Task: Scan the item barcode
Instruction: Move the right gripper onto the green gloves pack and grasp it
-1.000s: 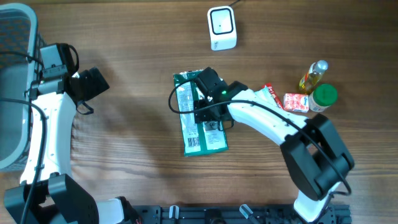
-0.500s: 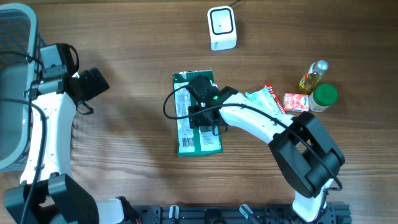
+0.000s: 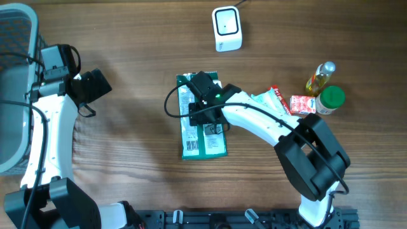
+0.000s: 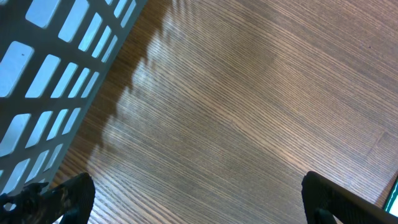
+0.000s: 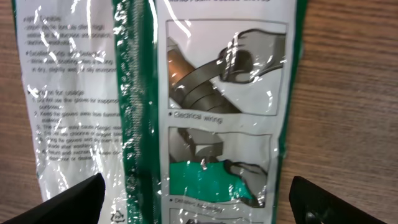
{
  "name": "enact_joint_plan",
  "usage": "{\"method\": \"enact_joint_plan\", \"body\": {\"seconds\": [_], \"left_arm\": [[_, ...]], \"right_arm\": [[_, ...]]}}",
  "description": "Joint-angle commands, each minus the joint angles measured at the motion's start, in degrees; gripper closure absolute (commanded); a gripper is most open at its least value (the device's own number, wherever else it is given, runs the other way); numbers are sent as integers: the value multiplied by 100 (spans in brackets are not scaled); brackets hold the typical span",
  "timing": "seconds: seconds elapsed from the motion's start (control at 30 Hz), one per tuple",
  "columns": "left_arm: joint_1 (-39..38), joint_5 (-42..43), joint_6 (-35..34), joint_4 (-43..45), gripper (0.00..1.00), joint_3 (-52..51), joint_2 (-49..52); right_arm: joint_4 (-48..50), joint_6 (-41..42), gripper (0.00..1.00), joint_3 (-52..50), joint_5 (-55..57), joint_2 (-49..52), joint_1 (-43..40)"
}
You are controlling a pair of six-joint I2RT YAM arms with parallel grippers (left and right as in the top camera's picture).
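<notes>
**Overhead and two wrist views: item counts and occlusions.** Two arms work at one wooden table (image 3: 127,159). One green packet (image 3: 205,144), the item to be scanned, lies flat near the table's centre, printed face up, directly under the right arm's wrist. One white scanner (image 3: 227,28) stands well apart from it, near the far edge. One slatted basket (image 3: 14,89) sits at the left edge. Four small goods cluster at the right: one yellow bottle (image 3: 320,77), one green-lidded jar (image 3: 331,98), one red carton (image 3: 303,104) and one red-and-white pouch (image 3: 273,97).

The right gripper (image 5: 199,199) hangs over the packet with its jaws spread wide, gripping nothing; only the two dark fingertips (image 5: 74,199) show, at the lower corners of the wrist view. The left gripper (image 4: 199,202) is likewise spread wide and empty, above bare wood beside the basket.

From overhead, the right wrist hides the packet's middle. The white panels at its near end show a barcode. In the right wrist view the packet is cut off at top and bottom, and glare blurs its print. The basket is cropped in both views that show it
</notes>
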Motion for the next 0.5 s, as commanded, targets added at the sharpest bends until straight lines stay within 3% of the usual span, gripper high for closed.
{"method": "enact_joint_plan", "body": {"seconds": [0.0, 0.3, 0.47], "left_arm": [[26, -13, 72, 15, 0, 52, -42], [26, -13, 74, 15, 0, 52, -42], [26, -13, 74, 15, 0, 52, -42]], "right_arm": [[-11, 122, 5, 44, 142, 186, 160], [-232, 249, 5, 44, 402, 354, 173], [-341, 352, 18, -101, 378, 354, 175]]}}
